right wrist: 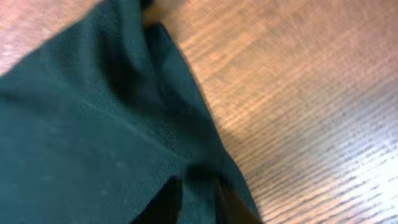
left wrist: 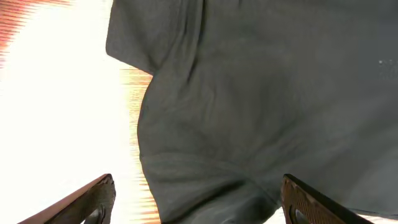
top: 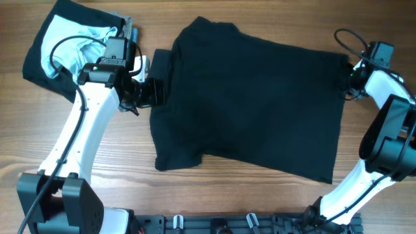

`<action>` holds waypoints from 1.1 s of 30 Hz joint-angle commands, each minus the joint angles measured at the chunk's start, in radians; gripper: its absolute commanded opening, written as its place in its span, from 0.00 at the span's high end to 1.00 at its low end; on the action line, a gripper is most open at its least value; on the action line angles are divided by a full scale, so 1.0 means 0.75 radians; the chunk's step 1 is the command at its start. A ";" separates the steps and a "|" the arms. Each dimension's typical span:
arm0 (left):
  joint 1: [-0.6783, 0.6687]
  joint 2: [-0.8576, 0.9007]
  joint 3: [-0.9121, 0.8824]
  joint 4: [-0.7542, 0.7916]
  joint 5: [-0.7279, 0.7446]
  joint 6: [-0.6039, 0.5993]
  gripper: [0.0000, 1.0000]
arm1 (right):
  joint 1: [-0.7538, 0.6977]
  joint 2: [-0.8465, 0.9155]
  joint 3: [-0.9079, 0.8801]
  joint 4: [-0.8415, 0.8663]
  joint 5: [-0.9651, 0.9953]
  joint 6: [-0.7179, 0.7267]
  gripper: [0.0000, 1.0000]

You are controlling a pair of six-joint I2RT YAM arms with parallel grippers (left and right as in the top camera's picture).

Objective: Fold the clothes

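A large black garment lies spread flat across the middle of the table. My left gripper is at its left sleeve. In the left wrist view its jaws are wide open, with the dark cloth lying between and beyond them. My right gripper is at the garment's right edge. In the right wrist view its fingers are close together, opening just above the dark cloth. No logo shows.
A pile of other clothes, black with pale blue and grey, lies at the back left corner, just behind my left arm. Bare wooden table shows in front of the garment and beside its right edge.
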 commanded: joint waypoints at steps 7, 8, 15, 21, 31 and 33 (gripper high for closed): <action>-0.005 0.003 -0.382 0.066 0.010 -0.044 0.28 | 0.007 -0.680 0.049 -0.395 -0.450 -0.067 0.43; -0.004 0.003 -0.448 0.110 0.000 -0.086 0.27 | 0.007 -0.724 0.049 -0.481 -0.449 -0.023 0.42; -0.004 0.003 -0.711 0.335 0.161 -0.144 0.35 | 0.006 -0.747 -0.125 -0.897 -0.274 0.016 0.39; -0.004 0.003 -0.774 0.350 0.257 -0.144 0.83 | -0.003 -0.747 -0.509 -0.756 -0.177 0.184 0.34; 0.147 0.003 -0.687 0.346 0.442 -0.144 0.96 | -0.053 -0.747 -0.813 -0.724 -0.203 0.361 0.33; 0.155 0.003 -0.681 0.347 0.442 -0.144 0.96 | -0.053 -0.747 -0.859 -0.724 -0.151 0.426 0.32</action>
